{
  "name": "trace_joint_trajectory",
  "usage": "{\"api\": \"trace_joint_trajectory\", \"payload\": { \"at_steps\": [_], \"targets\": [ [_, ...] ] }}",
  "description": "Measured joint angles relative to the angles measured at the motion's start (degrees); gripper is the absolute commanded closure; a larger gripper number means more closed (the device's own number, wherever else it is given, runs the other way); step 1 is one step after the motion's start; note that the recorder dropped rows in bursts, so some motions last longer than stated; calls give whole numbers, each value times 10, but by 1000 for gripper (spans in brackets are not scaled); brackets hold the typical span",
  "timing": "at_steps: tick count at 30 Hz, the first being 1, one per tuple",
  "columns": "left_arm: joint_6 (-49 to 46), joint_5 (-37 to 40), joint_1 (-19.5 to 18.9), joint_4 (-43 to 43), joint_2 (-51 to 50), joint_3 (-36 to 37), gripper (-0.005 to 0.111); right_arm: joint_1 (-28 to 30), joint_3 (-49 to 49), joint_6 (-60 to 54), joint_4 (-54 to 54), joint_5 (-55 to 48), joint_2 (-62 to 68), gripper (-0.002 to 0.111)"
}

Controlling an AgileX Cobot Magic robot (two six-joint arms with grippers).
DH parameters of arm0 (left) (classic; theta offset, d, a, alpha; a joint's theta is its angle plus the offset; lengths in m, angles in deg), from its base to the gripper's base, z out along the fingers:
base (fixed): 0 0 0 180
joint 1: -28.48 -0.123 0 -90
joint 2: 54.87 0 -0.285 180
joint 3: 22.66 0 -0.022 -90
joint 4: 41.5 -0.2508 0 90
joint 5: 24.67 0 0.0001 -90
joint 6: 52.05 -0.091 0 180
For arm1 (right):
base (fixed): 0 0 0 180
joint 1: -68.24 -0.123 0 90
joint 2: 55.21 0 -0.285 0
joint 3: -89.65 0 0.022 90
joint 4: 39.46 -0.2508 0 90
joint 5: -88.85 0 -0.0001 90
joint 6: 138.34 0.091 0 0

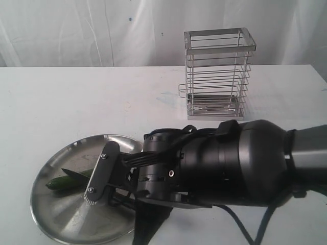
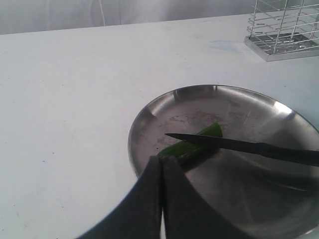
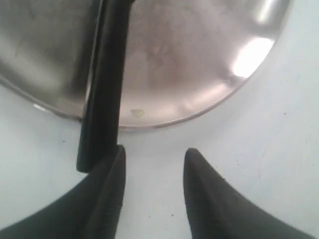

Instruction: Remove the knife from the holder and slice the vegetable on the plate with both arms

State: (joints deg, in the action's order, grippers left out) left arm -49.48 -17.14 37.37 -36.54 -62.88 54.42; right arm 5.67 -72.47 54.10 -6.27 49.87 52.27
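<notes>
Exterior view: one knife (image 1: 75,175), one plate (image 1: 57,210)

A white counter (image 1: 76,102) carries a round steel plate (image 1: 61,217) at its near left and a tall wire holder (image 1: 217,76) farther back, well apart.

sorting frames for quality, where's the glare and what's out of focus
Right wrist view: a bright glare patch near the plate rim, the knife and right gripper soft and blurred. Left wrist view: knife and vegetable sharp, the close left gripper a dark soft shape. Exterior view: the right arm looms large, the holder fairly crisp.
</notes>
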Motion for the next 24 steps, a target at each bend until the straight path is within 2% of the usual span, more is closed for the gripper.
{"api": "trace_joint_trajectory", "payload": {
  "at_steps": [7,12,24],
  "targets": [
    [0,0,0,0,0,0,107,-27,-11,45,3,6,-5,71],
    [0,0,0,0,0,0,107,-50,-11,45,6,23,-5,61],
    [0,0,0,0,0,0,107,-65,-13,80,81,37,66,61]
  ]
}}
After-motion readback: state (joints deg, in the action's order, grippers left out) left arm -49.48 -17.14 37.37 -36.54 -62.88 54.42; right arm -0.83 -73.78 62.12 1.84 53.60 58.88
